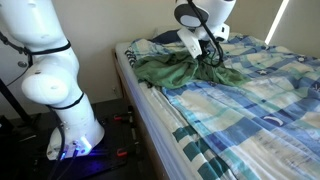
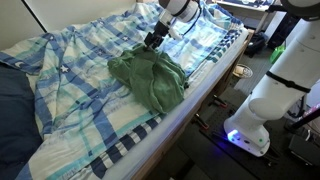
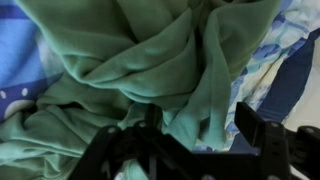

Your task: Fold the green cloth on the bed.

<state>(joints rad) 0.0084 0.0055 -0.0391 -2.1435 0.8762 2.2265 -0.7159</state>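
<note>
The green cloth (image 1: 185, 68) lies rumpled near the edge of the bed (image 1: 255, 105), which has a plaid blue, white and green cover. Both show in both exterior views, the cloth (image 2: 150, 78) and the bed (image 2: 70, 90). My gripper (image 1: 207, 50) is down at one end of the cloth (image 2: 152, 40). In the wrist view the gripper (image 3: 200, 125) is open, its two dark fingers apart on either side of a raised fold of the cloth (image 3: 130, 60). The fingertips are in clear view.
The white robot base (image 1: 60, 95) stands on the floor beside the bed (image 2: 275, 95). A dark navy pillow (image 2: 12, 120) lies at one end of the bed. The bed's side edge (image 2: 190, 110) runs just next to the cloth.
</note>
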